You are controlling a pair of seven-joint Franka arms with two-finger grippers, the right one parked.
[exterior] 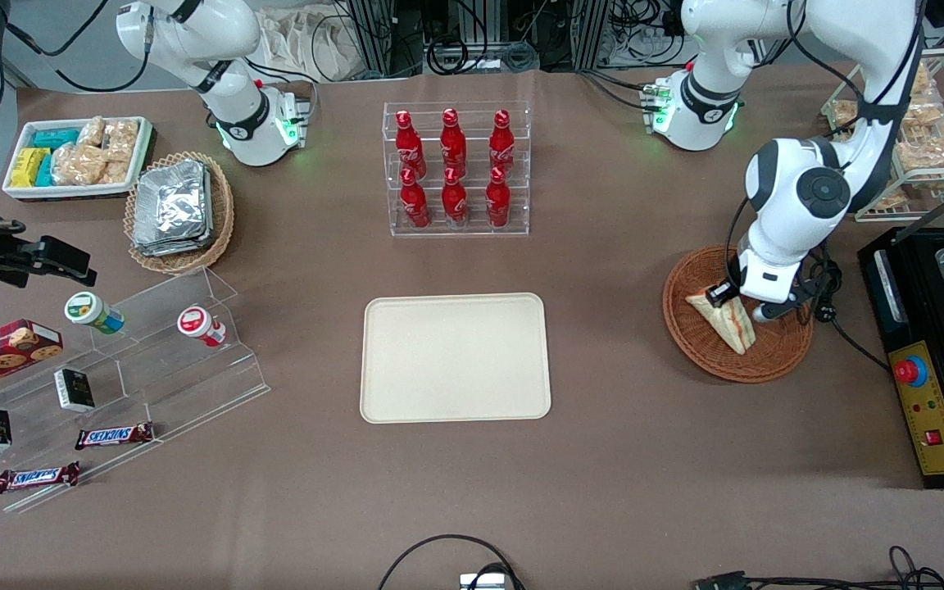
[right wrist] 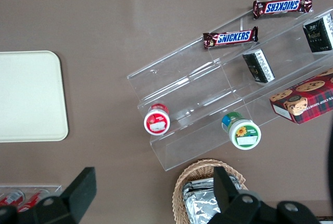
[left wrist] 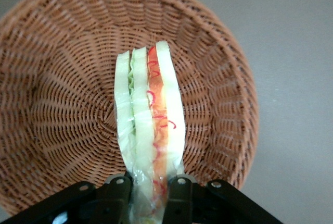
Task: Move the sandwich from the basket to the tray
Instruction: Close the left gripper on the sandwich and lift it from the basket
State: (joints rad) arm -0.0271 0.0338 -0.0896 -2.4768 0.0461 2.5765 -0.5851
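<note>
The table spreads out brown and busy, and right at its middle sits the tray, cream, bare, ready to receive. Toward the working arm's end of the table, near that short edge, there's the basket, reddish-brown wicker, and this is where the action is. The gripper is down inside the basket's rim, and the wrist view settles it: its two black fingers are pinched onto one end of the sandwich, wrap and all, bread slices and red and green filling squeezed between them. The wedge is in the basket, standing on edge over the weave; whether its free end touches the weave, I can't tell.

So the step in hand looks like the pick: grip made, lift not yet done. Next move, by my reading, calls for a straight rise to clear the rim, a carry toward the table's middle, then a low release inside the tray's rim. The grip holds just one end, so a gentle carry seems wise.
</note>
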